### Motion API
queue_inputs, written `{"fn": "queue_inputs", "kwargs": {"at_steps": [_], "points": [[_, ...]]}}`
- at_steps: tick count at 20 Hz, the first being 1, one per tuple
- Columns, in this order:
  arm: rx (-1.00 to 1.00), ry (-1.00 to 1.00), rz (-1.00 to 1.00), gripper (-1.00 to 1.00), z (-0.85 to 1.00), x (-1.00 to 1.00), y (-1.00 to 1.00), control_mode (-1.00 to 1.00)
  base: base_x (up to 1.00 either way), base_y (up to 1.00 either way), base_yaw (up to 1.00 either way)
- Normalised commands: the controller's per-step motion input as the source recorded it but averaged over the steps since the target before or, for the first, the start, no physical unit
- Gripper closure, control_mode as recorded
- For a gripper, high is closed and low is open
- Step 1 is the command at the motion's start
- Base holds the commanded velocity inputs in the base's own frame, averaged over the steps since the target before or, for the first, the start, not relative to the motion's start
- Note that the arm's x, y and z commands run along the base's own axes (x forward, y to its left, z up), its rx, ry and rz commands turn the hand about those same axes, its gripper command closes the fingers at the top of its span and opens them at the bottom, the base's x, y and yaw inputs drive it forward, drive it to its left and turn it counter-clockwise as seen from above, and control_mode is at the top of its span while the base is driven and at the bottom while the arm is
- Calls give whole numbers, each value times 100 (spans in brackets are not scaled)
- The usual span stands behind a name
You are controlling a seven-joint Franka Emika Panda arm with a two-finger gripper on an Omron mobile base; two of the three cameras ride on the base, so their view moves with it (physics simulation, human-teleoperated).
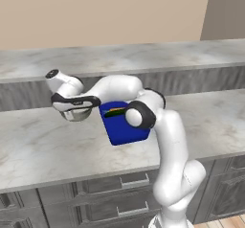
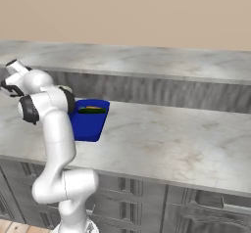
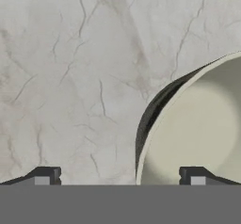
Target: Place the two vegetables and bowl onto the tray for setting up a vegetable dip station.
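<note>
On the left of the marble tabletop, the gripper is hanging with its jaws spread wide and empty, straddling the near rim of the bowl. If they are closing off-centre, the deep bowl could be tipping or skidding away. To the right, the blue tray is already carrying the carrot and cucumber, so a clumsy set-down risks crushing them.

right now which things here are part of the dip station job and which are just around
Job:
- tray
- carrot and cucumber, in the tray
- bowl, on the counter under the open gripper

Just around:
- marble counter
- drawers
</note>
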Motion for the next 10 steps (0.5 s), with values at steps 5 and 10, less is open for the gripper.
{"fn": "queue_inputs", "kwargs": {"at_steps": [5, 10], "points": [[0, 0, 0, -100, -14, -7, -26, -100, 0, 0, 0], [0, 0, 0, -100, -21, 0, -10, -100, 0, 0, 0]]}}
